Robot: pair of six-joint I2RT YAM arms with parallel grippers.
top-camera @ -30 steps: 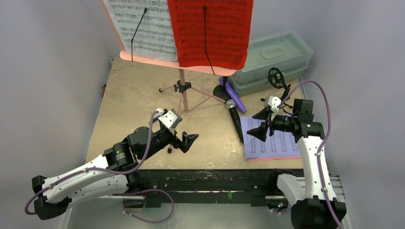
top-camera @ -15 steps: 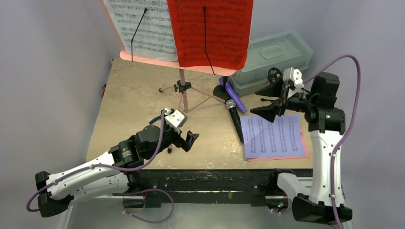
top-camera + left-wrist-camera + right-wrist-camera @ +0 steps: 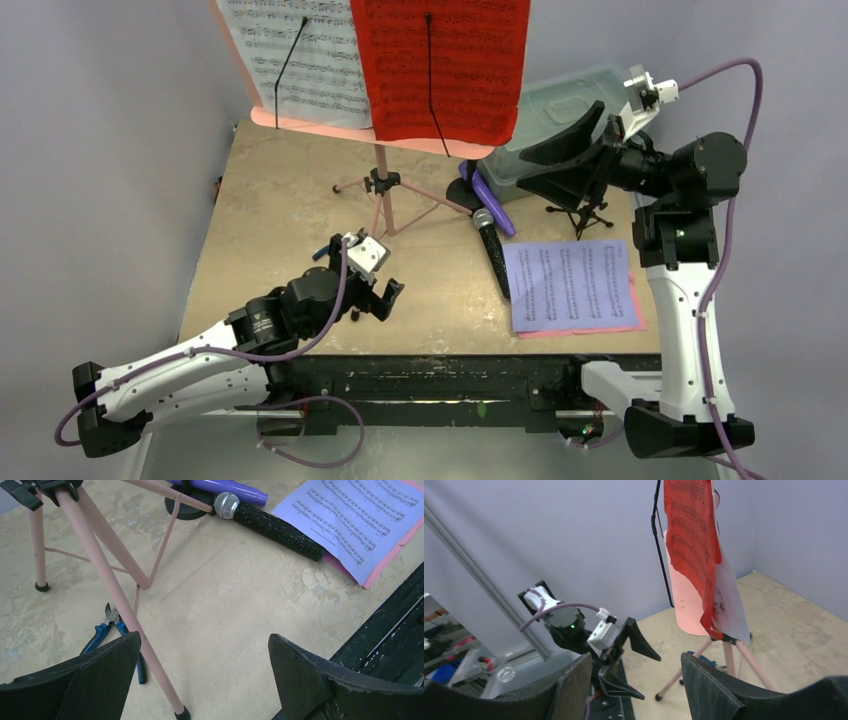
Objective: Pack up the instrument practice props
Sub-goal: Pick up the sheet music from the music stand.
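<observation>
Both pincers are spread, nothing pinched. The right pincer (image 3: 525, 167) has been lifted from the lavender sheet (image 3: 570, 285), right of the pink music rack (image 3: 381, 190), and is aimed at the red sheet (image 3: 440, 65) on that rack, judged the next pick. The left pincer (image 3: 385, 300) is held by its legs.

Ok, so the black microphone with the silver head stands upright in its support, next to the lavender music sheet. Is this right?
Not quite. The black microphone does not stand upright in a support; it lies flat on the table, next to the lavender music sheet. The left wrist view shows this clearly.
</observation>
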